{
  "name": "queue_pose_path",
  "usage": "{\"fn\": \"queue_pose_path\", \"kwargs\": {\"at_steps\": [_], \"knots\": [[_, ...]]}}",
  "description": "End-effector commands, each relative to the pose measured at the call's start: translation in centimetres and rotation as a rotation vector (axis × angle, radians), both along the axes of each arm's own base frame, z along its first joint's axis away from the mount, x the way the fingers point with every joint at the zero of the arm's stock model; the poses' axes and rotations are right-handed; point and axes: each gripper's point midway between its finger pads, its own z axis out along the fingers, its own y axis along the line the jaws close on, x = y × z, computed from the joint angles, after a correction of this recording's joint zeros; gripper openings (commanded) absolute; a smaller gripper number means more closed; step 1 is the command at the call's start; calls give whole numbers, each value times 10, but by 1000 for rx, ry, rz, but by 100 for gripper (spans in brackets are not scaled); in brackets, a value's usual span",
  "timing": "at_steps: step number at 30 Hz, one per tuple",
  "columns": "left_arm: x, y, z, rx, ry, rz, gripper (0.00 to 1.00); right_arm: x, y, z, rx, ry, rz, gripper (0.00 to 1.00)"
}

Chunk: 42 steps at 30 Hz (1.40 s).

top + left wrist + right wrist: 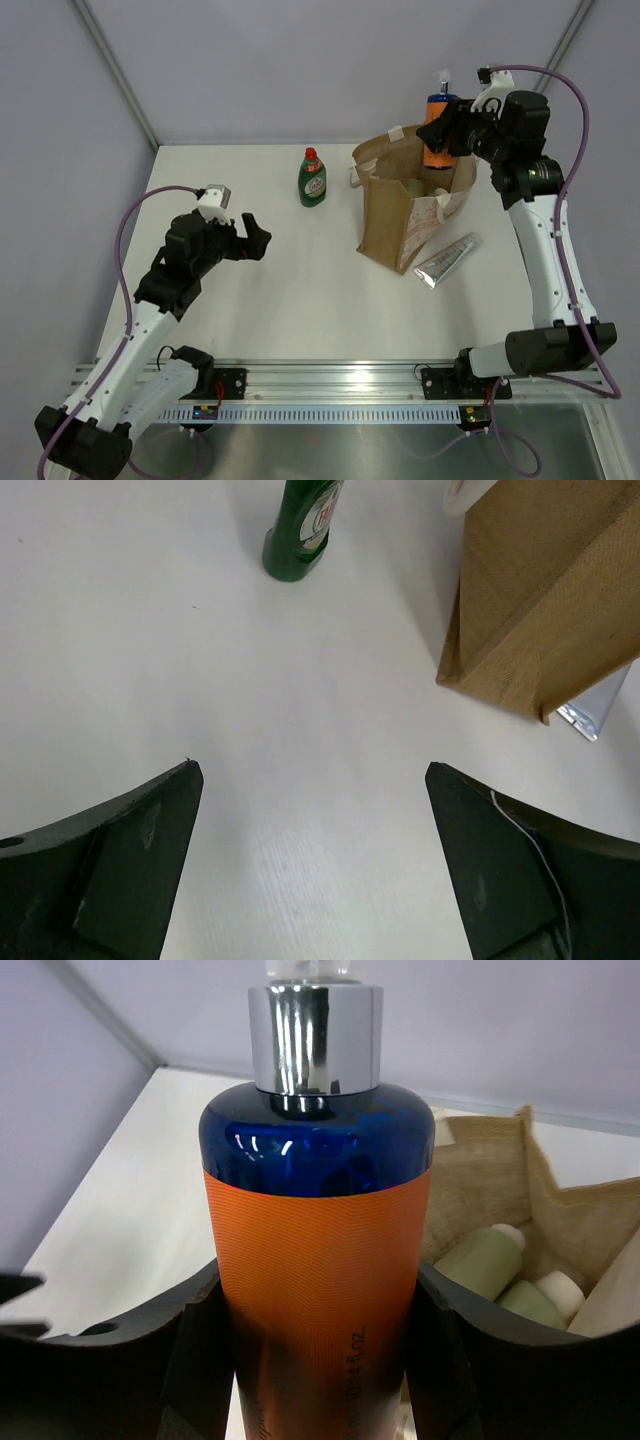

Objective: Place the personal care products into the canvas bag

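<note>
Upper right of the overhead view: right gripper clamped on a blue pump bottle with an orange label and a chrome collar, held upright above the far end of the tan canvas bag with short white handles. In the right wrist view, black fingers pressed against both sides of the orange label, with the bottle filling the middle of the frame. Lower right of that frame: the open mouth of the bag, with two pale green white-capped bottles lying inside.

Centre right of the overhead view: bag upright on the white table, pale printed side facing lower right. Just beside that side, a silver tube lying flat. Upper centre, left of the bag and apart from it — a dark green bottle with a red cap, upright.

Centre left: left gripper spread wide, holding nothing — well apart from the green bottle and the bag.
</note>
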Motion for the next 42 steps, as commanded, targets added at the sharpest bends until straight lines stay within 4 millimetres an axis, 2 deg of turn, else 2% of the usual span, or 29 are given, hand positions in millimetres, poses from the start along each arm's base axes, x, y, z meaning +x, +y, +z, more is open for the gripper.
{"fn": "queue_pose_path", "kwargs": {"at_steps": [1, 3, 6, 8, 10, 11, 13, 14, 15, 16, 17, 19, 21, 23, 27, 30, 31, 34, 35, 37, 39, 40, 41, 42], "knots": [[1, 7, 25, 32, -132, -4, 99, 52, -14, 10, 98, -33, -168, 0], [-3, 8, 30, 21, -161, -8, 99, 69, -12, -13, 72, 5, -158, 0], [-7, 8, 32, 12, -183, -11, 99, 82, -9, -47, 55, 73, -145, 0], [-9, 8, 34, 7, -188, -15, 99, 82, -6, -69, 51, 117, -127, 0], [-11, 7, 35, 3, -191, -24, 99, 78, -2, -80, 48, 140, -98, 1], [-11, 7, 34, 1, -191, -26, 99, 71, 2, -92, 42, 167, -66, 7], [-12, 6, 35, -4, -190, -30, 99, 61, 4, -98, 29, 172, -42, 16], [-13, 6, 36, -6, -191, -31, 99, 55, 5, -110, 4, 188, -15, 26], [-13, 5, 35, -8, -189, -35, 99, 49, 4, -110, -7, 182, -8, 32], [-14, 3, 35, -15, -189, -45, 99, 45, 3, -119, -31, 199, 3, 38], [-14, 1, 34, -23, -186, -49, 99, 40, 4, -118, -42, 197, 18, 55], [-14, -2, 31, -40, -176, -59, 99, 34, 4, -120, -62, 213, 35, 73], [-14, -3, 29, -47, -168, -62, 99, 30, 3, -114, -66, 205, 35, 89], [-13, -4, 25, -51, -154, -59, 99, 28, 0, -108, -78, 192, 23, 96], [-11, -11, 14, -49, -114, -91, 99, 17, 1, -88, -102, 137, 62, 100], [-10, -18, 8, -52, -88, -128, 99, -3, 9, -73, -136, 67, 189, 100], [-10, -21, 8, -61, -84, -141, 99, -21, 18, -64, -158, 20, 285, 99], [-4, -25, 2, -55, -57, -150, 99, -51, 29, -59, -181, -38, 428, 99], [0, -25, 3, -51, -57, -144, 99, -69, 37, -50, -164, -74, 505, 100], [10, -27, -3, -16, -63, -152, 99, -98, 46, -51, -160, -115, 639, 99], [21, -32, 0, -5, -105, -175, 99, -113, 50, -54, -153, -146, 692, 100], [29, -35, -9, 26, -99, -192, 99, -122, 53, -64, -149, -165, 750, 99], [34, -37, -13, 42, -100, -203, 99, -133, 54, -62, -156, -204, 773, 100], [41, -42, -6, 42, -131, -227, 99, -138, 55, -64, -163, -224, 790, 99]]}}
